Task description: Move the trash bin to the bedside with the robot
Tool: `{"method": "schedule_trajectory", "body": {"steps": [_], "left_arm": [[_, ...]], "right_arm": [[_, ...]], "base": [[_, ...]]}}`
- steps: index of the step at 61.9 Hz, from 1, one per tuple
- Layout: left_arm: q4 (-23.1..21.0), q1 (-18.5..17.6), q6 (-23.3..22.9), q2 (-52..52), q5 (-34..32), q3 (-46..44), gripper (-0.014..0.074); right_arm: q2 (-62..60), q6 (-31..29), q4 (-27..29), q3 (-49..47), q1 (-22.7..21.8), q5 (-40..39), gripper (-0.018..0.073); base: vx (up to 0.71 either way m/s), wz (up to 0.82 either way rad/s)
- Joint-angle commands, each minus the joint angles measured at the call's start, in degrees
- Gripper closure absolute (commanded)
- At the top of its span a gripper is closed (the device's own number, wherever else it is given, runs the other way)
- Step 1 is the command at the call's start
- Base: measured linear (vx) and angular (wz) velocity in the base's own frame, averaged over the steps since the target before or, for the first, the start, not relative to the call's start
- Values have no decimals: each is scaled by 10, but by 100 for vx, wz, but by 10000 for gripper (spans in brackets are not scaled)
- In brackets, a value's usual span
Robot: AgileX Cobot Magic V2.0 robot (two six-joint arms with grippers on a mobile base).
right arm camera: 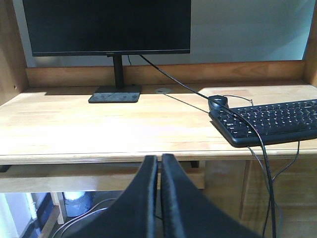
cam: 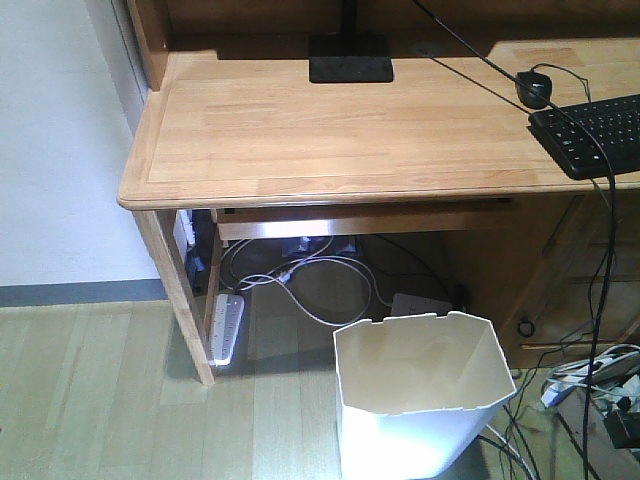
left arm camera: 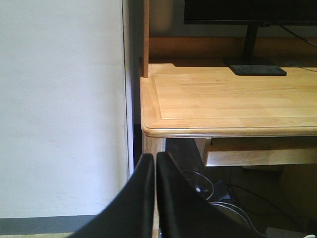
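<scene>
Trash bin [cam: 420, 395]: white, upright on the pale floor [cam: 90, 400], seen in front of the wooden bench [cam: 330, 130] and below its front edge, open top empty. Cables and a power strip [cam: 227, 327] noted under the bench behind it. Monitor [right arm camera: 106, 25], mouse [cam: 533, 88] and keyboard [cam: 595, 135] carried on the bench top. Left tool [left arm camera: 155, 157]: fingers pressed together, nothing held, aimed at the bench's left corner. Right tool [right arm camera: 159, 158]: fingers likewise together, nothing held, facing the bench front.
</scene>
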Motion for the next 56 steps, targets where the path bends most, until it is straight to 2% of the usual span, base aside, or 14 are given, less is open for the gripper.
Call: {"method": "schedule_trajectory", "body": {"steps": [1, 17, 30, 43, 56], "left_arm": [[-2, -2, -5, -6, -40, 17, 602], [-2, -2, -5, -6, -40, 17, 602], [-2, -2, -5, -6, -40, 17, 602], [-2, -2, -5, -6, -40, 17, 602], [-2, -2, -5, -6, -40, 17, 602]], "right_arm": [[-7, -2, -5, 11, -3, -42, 563], [-7, -7, -5, 11, -3, -54, 564], [-7, -3, -5, 0, -3, -168, 564], [46, -7, -5, -68, -3, -160, 564], [209, -7, -5, -162, -3, -108, 564]], "base": [[0, 0], [0, 0], [0, 0], [0, 0], [0, 0]]}}
